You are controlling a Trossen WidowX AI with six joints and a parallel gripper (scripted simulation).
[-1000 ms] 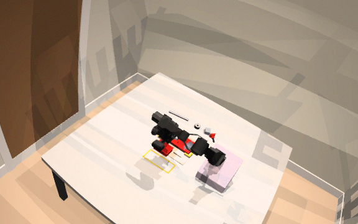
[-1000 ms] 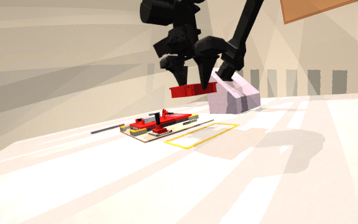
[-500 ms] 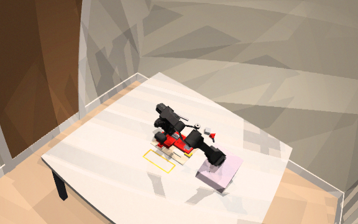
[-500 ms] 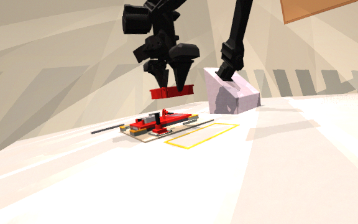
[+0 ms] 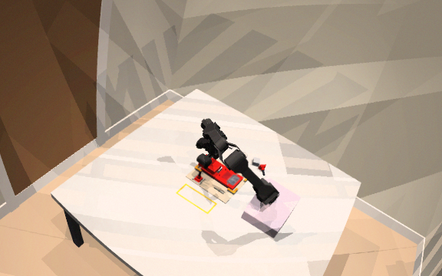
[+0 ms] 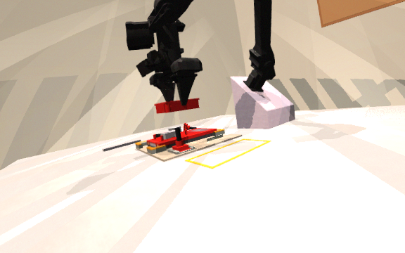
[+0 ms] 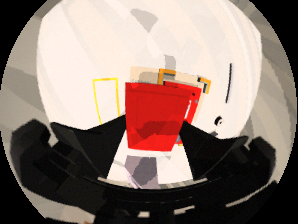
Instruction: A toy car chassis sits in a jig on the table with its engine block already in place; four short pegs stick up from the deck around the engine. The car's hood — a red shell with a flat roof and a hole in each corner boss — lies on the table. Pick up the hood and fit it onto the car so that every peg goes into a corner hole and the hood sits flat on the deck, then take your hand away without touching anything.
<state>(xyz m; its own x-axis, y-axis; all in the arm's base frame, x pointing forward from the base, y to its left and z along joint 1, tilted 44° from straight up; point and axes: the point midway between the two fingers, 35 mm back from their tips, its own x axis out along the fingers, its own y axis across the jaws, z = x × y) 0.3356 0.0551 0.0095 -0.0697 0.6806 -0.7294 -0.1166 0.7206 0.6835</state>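
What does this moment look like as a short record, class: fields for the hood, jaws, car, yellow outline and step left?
hood: red hood held in the air above the car, roughly level
jaws: gripper shut on the hood, pointing down
car: red car in its jig on the table, not yet covered
yellow outline: yellow outline beside the jig, nothing inside
step left: lower hood onto pegs, let go

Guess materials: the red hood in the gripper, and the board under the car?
Hood: looks like moulded plastic, uniform saturated red, matte with no glints; held in the gripper above the car. Board: pale tan, flat and thin, dull finish, perhaps wood or fibreboard; no grain resolves, so that stays open.
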